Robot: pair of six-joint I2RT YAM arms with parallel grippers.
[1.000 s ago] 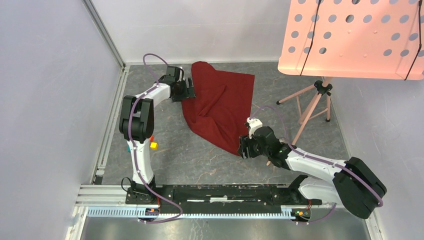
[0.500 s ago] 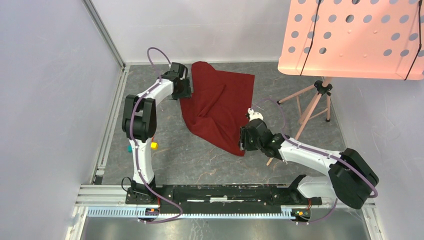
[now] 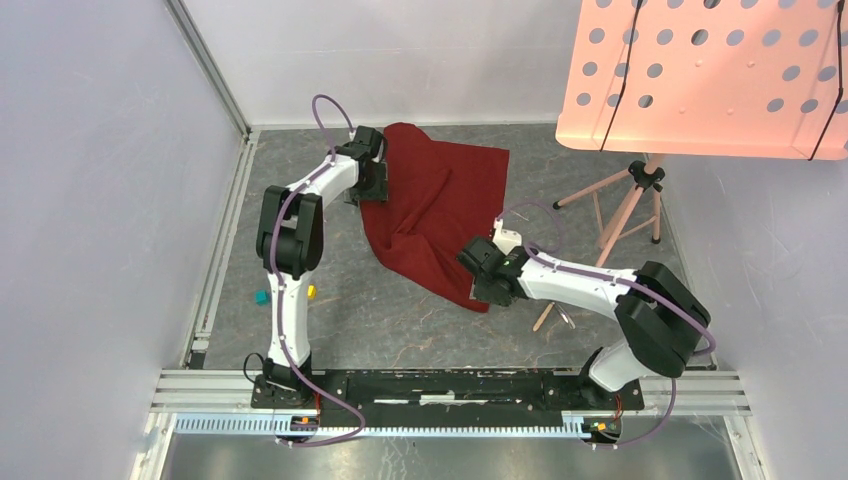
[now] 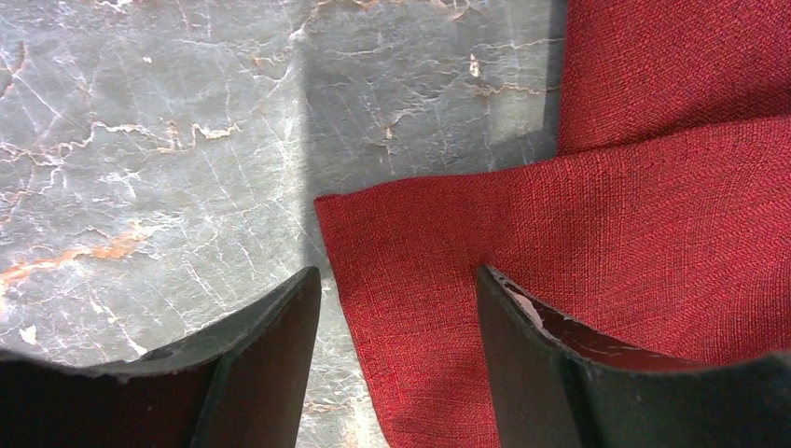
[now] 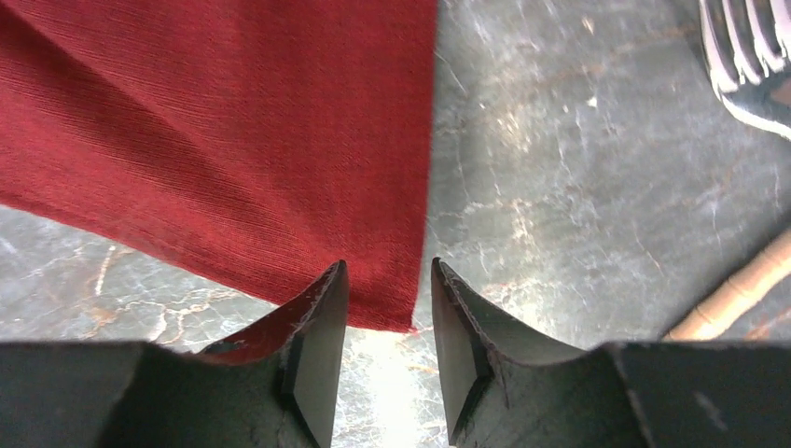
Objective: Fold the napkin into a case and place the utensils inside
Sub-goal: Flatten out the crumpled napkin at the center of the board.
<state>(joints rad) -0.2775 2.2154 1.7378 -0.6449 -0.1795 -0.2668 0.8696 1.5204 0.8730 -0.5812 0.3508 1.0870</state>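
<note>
The dark red napkin [image 3: 435, 210] lies rumpled and partly folded on the grey marble floor. My left gripper [image 3: 372, 186] is at its left edge. In the left wrist view the left gripper [image 4: 396, 280] is open and low, one corner of the napkin [image 4: 560, 243] lying between its black fingers [image 4: 270, 355]. My right gripper [image 3: 482, 277] sits at the napkin's near corner. In the right wrist view the right gripper [image 5: 387, 280] is narrowly open, the napkin's corner [image 5: 280, 159] reaching just between the tips without being pinched. Of the utensils, a silver fork's tines [image 5: 746, 56] show at the top right.
A pink perforated board [image 3: 700, 70] on a pink tripod [image 3: 628, 205] stands at the right, one leg [image 5: 737, 294] close to my right gripper. Small yellow [image 3: 311, 291] and teal [image 3: 260, 297] blocks lie by the left arm. Walls and a metal rail [image 3: 215, 260] bound the floor.
My left gripper stayed at the napkin's left edge. My right gripper turned in place at the near corner. Both pairs of jaws have narrowed.
</note>
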